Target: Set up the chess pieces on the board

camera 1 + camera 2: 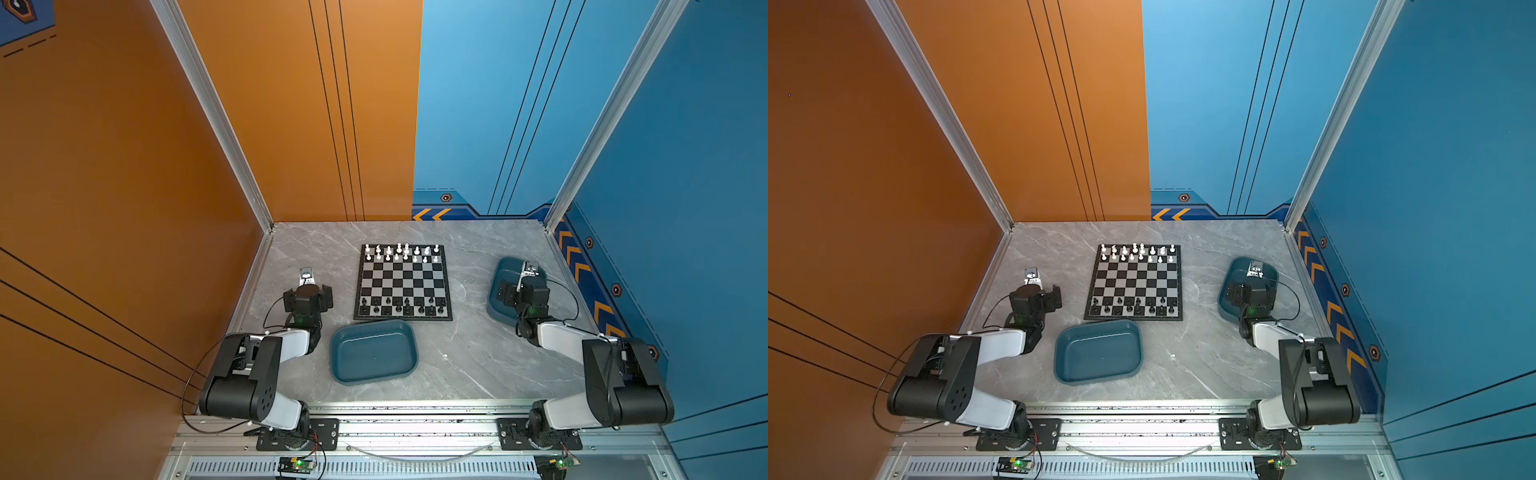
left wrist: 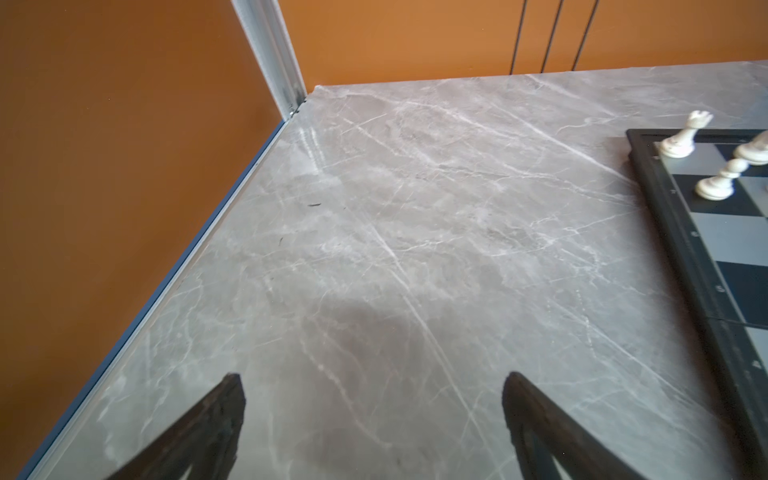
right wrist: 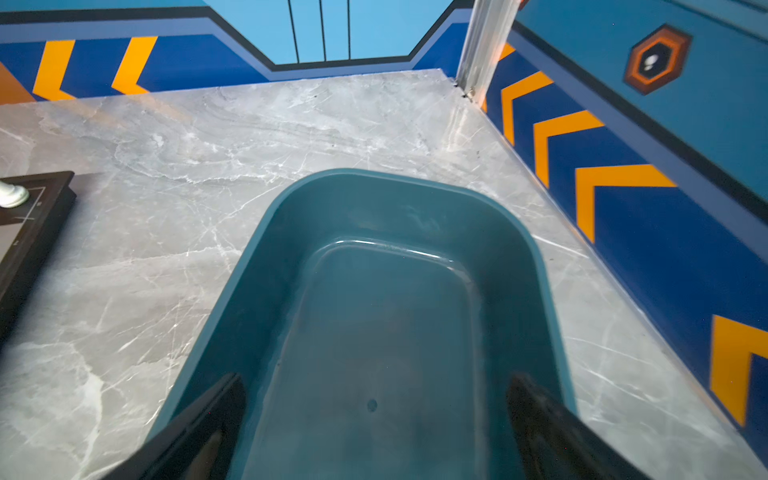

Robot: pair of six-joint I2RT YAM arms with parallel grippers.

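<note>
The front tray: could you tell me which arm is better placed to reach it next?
Left, probably: the left claw, open, hangs near the front tray; the right claw is over the side tray, farther off.

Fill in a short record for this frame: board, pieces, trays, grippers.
board: flat, mid-table, middle rows bare
white pieces: standing in the two far rows
black pieces: standing in the two near rows
near tray: teal, in front of the board, empty
right tray: teal, right of the board, no pieces visible in it
left gripper: open, holding nothing, over bare table left of the board
right gripper: open, holding nothing, above the right tray
</note>
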